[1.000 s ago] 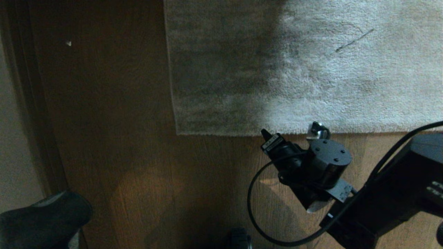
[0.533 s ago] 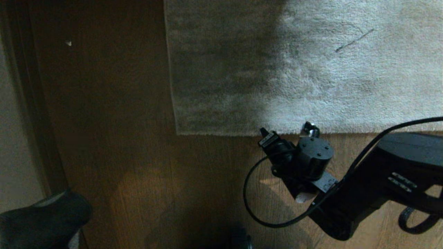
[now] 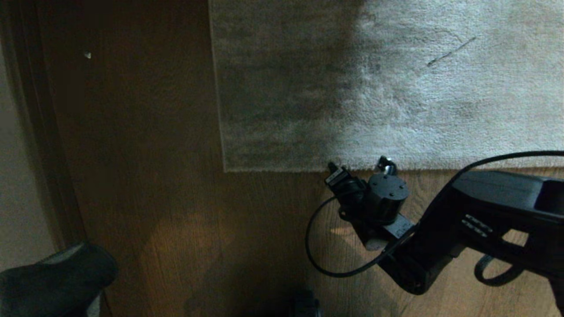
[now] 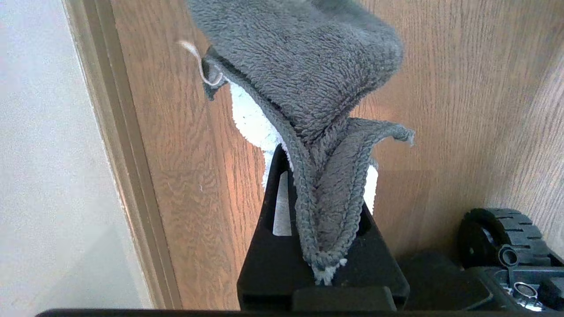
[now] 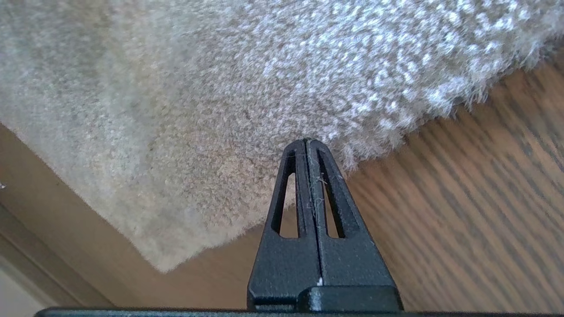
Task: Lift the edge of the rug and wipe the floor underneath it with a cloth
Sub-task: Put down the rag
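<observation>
Spread flat across the head view from 10 to 3 o'clock: the rug, grey-beige pile, left part in shadow, right part lit. Near border, the rug edge, running straight across the middle of that view, lying down on the floor with its corner at about 9 o'clock of the picture's centre. Brown wood-grain planks at 6 to 9 o'clock, a skirting strip and pale wall beyond them at the far left.

Reaching in from 4 o'clock: the right arm, black, with a looping cable. At its end the right gripper, jaws pressed fully together and empty, tips pointing at the rug edge. In the right wrist view, tips right over the pile at the border, rug at 12 o'clock of the tips, bare planks at 3 to 5 o'clock. Contact with the pile not decidable.

Down at 8 o'clock of the head view: a dark soft lump, the cloth. In the left wrist view, the left gripper clamped nearly closed on the cloth, a grey fleecy fold with a white underside rising from between the jaws toward 12 o'clock, planks behind it. At 4 o'clock of that view, a black wheel of the base.

No containers in view.
</observation>
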Robot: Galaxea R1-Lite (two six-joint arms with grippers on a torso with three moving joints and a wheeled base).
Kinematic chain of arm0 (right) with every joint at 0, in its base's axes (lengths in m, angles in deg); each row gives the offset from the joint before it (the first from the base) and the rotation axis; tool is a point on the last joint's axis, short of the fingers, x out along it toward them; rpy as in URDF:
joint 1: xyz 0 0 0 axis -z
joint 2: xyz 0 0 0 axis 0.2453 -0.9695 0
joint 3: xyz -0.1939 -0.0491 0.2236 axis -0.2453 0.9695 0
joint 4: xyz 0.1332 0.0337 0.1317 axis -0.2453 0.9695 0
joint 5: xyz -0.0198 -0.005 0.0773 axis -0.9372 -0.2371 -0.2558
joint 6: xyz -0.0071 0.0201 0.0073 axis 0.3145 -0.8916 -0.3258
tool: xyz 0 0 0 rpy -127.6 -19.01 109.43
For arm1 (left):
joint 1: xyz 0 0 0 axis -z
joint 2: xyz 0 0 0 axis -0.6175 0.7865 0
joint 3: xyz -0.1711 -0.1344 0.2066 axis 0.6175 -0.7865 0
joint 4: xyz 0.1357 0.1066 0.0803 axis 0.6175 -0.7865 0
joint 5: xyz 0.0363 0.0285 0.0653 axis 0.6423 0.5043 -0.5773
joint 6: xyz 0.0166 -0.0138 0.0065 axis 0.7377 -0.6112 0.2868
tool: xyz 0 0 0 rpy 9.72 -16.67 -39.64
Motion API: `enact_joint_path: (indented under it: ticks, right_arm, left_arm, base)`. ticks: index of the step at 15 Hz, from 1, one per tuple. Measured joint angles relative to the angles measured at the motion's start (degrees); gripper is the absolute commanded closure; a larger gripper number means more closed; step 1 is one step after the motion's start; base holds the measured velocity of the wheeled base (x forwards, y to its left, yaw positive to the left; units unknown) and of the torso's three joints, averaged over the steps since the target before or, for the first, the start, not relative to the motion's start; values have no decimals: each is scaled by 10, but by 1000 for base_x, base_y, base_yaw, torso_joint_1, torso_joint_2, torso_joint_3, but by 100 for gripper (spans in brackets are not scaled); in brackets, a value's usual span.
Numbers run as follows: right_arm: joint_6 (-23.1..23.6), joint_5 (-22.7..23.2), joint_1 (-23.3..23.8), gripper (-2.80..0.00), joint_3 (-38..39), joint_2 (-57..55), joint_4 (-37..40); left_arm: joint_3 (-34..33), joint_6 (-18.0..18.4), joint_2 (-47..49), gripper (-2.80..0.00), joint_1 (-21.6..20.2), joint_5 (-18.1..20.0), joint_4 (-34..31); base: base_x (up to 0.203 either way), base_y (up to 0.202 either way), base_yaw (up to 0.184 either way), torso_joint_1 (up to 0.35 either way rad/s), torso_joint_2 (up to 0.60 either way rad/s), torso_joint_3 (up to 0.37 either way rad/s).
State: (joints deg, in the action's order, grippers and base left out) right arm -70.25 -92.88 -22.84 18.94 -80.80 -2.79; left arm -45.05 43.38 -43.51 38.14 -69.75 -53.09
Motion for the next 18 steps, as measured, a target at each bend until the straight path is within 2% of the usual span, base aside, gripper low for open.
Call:
enact_joint_path:
  ticks: [6, 12, 16, 18]
  right_arm:
    - [-1, 1, 4, 0, -5, -14, -2]
    - [2, 5, 1, 0, 46, 25, 1]
    - [38, 24, 0, 0, 118, 113, 0]
    - [71, 42, -1, 0, 168, 174, 0]
  left_arm:
    - [0, 0, 0, 0, 0, 0, 0]
    - [0, 0, 0, 0, 0, 0, 0]
    - [0, 0, 0, 0, 0, 0, 0]
    - [0, 0, 0, 0, 0, 0, 0]
  base:
    - [0, 0, 0, 0, 0, 0]
    - [0, 0, 0, 0, 0, 0]
    - [0, 0, 0, 0, 0, 0]
    - [0, 0, 0, 0, 0, 0]
